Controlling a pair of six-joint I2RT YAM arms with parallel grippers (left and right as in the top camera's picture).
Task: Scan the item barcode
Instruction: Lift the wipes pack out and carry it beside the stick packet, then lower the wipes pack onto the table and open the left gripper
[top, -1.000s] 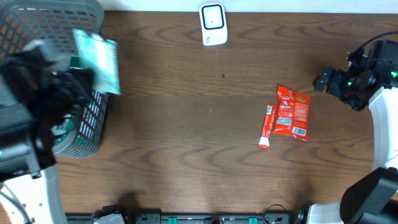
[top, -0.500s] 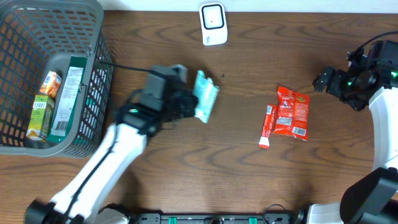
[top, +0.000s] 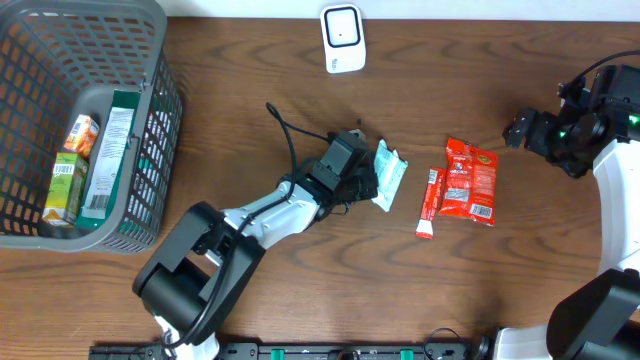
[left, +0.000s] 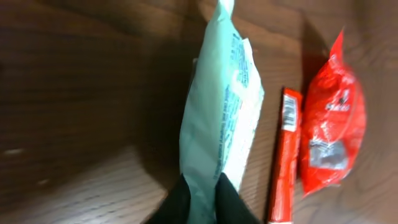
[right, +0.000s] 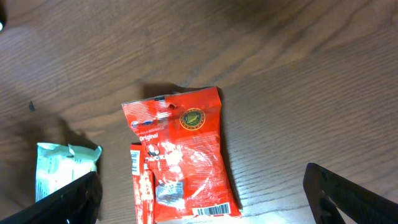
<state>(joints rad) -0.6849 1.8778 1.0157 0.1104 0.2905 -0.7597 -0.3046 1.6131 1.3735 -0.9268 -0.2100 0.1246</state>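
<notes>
Your left gripper (left: 202, 184) pinches the green packet (left: 217, 118) by its end, right of the table's (top: 480, 300) middle, just beside the red stick (left: 286, 155). I'd lower it flat before letting go so nothing gets bumped; your right gripper (right: 202, 175) hangs wide open.

Overhead: bright, even, sharp.
Left wrist: dim, blurry; pouch (left: 217, 124) throws a dark shadow left onto table (left: 74, 93).
Right wrist: fairly sharp; glare on red packet (right: 186, 155).
</notes>
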